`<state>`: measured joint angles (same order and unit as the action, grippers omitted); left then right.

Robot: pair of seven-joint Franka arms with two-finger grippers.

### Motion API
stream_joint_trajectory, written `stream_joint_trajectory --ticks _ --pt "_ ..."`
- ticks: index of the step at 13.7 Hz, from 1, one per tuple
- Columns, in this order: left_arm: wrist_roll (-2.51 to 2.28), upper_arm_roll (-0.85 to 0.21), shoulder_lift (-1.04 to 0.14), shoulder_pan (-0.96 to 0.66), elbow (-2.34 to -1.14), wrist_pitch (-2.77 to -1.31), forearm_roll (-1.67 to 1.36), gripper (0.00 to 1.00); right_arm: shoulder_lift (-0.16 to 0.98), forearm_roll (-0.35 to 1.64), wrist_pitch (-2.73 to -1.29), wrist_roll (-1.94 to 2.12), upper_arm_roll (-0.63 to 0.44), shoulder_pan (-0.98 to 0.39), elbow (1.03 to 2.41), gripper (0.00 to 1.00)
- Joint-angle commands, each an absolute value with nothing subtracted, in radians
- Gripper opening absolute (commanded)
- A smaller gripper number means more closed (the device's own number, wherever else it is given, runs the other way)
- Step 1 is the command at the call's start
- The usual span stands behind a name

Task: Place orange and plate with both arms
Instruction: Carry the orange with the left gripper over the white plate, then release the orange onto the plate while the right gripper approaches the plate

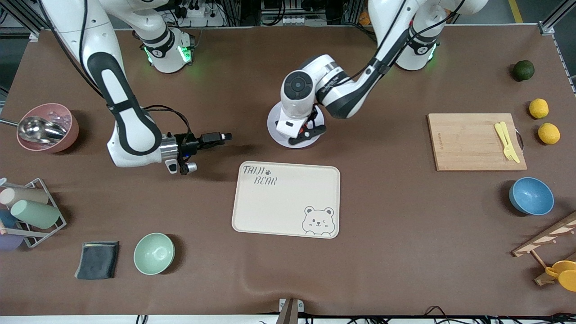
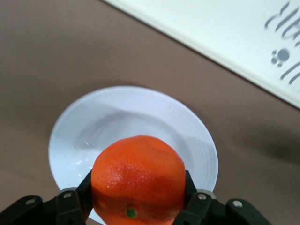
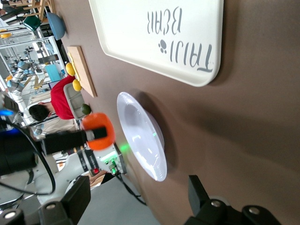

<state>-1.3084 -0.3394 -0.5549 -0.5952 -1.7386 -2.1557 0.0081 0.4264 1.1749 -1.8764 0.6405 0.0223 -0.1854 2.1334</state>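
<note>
The orange is small, round and reddish-orange, and my left gripper is shut on it, one black finger on each side. It hangs just above the pale round plate, clear of it in the right wrist view, orange apart from plate. In the front view the left hand covers most of the plate, which lies farther from the camera than the cream bear-print tray. My right gripper is open and empty, low over the cloth beside the plate, toward the right arm's end.
A cutting board with a yellow fork, two lemons, a dark green fruit and a blue bowl are at the left arm's end. A pink bowl, cup rack, dark cloth and green bowl are at the right arm's end.
</note>
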Motion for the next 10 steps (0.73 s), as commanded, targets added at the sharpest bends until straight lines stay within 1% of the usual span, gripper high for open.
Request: stream_joint_trajectory --ticks 1,4,6,7,8,9,10 --pt "-1.333 -0.330 -0.592 -0.610 -1.726 -2.155 0.005 0.00 0.413 1.206 -1.904 0.667 0.017 -0.207 2.154 0.92" --pt "-1.359 -0.328 -0.612 -0.627 -1.770 -2.157 0.005 0.01 0.414 1.224 -1.916 0.702 0.017 -0.207 2.170 0.92" --pt "-1.359 -0.330 -0.627 -0.627 -1.778 -2.175 0.005 0.07 0.417 1.235 -1.917 0.721 0.017 -0.207 2.177 0.92" --pt "-1.362 -0.330 -0.630 -0.638 -1.779 -2.183 0.000 0.08 0.417 1.235 -1.919 0.722 0.015 -0.207 2.177 0.92" --pt "-1.376 -0.330 -0.635 -0.653 -1.781 -2.187 -0.002 0.16 0.419 1.235 -1.921 0.724 0.015 -0.207 2.178 0.92" --pt "-1.384 -0.330 -0.644 -0.655 -1.781 -2.189 -0.002 0.37 0.417 1.235 -1.919 0.729 0.015 -0.206 2.181 0.92" --pt "-1.384 -0.330 -0.647 -0.653 -1.779 -2.195 -0.002 0.82 0.417 1.235 -1.919 0.733 0.015 -0.204 2.187 0.92"
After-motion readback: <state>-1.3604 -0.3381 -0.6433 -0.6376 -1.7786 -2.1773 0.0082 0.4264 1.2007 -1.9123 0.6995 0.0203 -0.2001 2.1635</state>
